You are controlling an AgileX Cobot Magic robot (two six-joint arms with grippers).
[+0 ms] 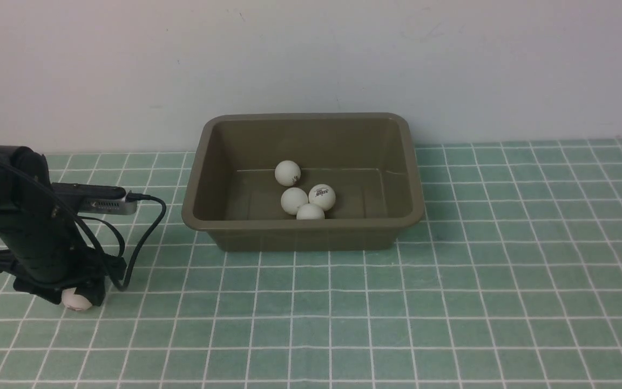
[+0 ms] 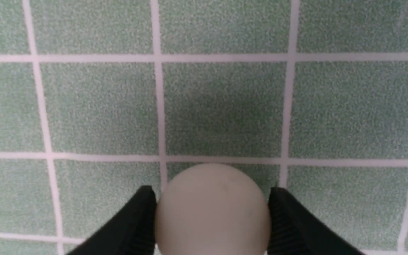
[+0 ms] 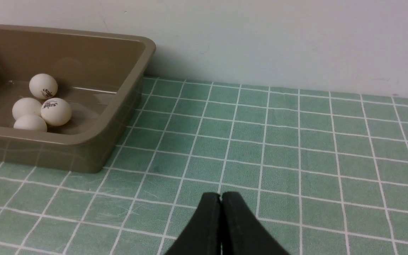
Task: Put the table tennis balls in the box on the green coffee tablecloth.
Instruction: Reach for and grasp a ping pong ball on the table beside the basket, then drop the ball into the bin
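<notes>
Left tool (image 2: 213, 212) grips the last ball (image 2: 213, 209) on the cloth (image 2: 225, 106); right tool (image 3: 221, 212) closed. Squeeze centrally, lift straight, release above the box (image 1: 303, 229) holding 4 balls (image 1: 305, 194).

Plain off-white painted wall (image 1: 451, 65) behind, matte and bare (a few faint scuff marks), meeting the surface at its far edge

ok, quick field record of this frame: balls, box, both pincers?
balls in box: four small white matte balls inside the shallow olive-brown plastic tub
ball outside: one white ball on the pale teal-green grid cloth, at the robot's left
left pincer: fingers against both sides of that ball, at cloth level
right pincer: shut, empty, over the cloth
</notes>
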